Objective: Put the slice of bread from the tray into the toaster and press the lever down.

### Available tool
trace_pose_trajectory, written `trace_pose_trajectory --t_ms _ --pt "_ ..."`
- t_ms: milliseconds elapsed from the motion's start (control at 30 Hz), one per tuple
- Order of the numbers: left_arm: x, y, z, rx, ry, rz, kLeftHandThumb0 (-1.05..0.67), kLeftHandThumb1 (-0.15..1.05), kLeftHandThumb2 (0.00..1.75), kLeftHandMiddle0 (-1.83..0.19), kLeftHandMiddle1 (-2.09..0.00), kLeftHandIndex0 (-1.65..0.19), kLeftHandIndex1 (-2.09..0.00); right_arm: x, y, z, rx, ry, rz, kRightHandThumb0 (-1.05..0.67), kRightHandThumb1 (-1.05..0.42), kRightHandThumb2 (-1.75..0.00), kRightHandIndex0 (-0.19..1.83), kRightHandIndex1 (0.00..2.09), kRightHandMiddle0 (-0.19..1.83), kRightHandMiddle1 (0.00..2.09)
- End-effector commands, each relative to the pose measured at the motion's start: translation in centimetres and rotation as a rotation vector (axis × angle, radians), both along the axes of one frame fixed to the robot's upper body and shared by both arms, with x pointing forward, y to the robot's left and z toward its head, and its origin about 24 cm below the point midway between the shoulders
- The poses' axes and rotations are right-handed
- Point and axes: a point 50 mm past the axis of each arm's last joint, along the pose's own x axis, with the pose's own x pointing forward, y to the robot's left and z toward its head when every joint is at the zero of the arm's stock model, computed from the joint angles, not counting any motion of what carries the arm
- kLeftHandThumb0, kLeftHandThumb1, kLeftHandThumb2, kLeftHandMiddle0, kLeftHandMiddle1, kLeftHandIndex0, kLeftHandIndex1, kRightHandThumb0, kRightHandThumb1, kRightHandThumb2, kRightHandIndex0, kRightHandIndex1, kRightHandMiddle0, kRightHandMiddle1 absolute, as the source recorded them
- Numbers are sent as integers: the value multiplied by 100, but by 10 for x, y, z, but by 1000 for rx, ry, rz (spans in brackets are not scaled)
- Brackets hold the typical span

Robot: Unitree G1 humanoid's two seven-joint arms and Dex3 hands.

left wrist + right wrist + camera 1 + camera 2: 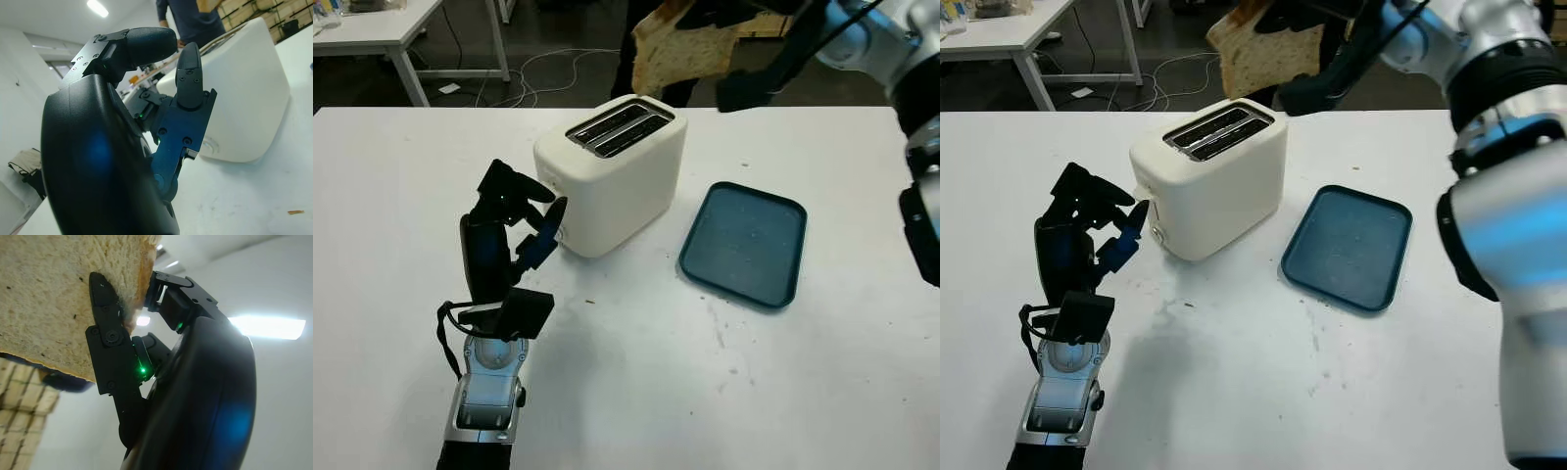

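A white two-slot toaster stands mid-table with its slots empty. High above and just behind it hangs the slice of bread, tilted, with my right hand shut on its upper edge. In the right wrist view a black finger presses against the bread. The dark blue tray lies bare to the right of the toaster. My left hand is closed and holds nothing, raised close to the toaster's near-left end. It hides the lever there.
A person in dark clothes stands beyond the table's far edge, behind the bread. Another white table and floor cables are at the back left. Bare tabletop stretches in front of toaster and tray.
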Motion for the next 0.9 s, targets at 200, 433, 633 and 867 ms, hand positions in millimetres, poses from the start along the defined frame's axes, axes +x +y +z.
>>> trace_pose_trajectory --t_ms 200,433,633,867 --pt "-1 1 3 6 -3 21 -21 76 46 -89 -175 -43 -171 0 14 -6 -72 -54 27 -46 -92 -28 110 175 84 175" --pt "-1 3 4 2 -4 13 -21 76 45 -89 -175 -43 -171 0 19 -17 -45 26 62 -44 -92 -27 110 175 82 175" --pt "-1 3 3 -1 -1 9 -20 76 45 -89 -175 -42 -171 0 21 -28 -64 49 83 -45 -92 -26 111 175 85 175" --pt "-1 3 3 2 5 23 -21 76 45 -89 -175 -43 -172 -1 22 -33 -69 58 110 -43 -92 -22 112 175 86 175"
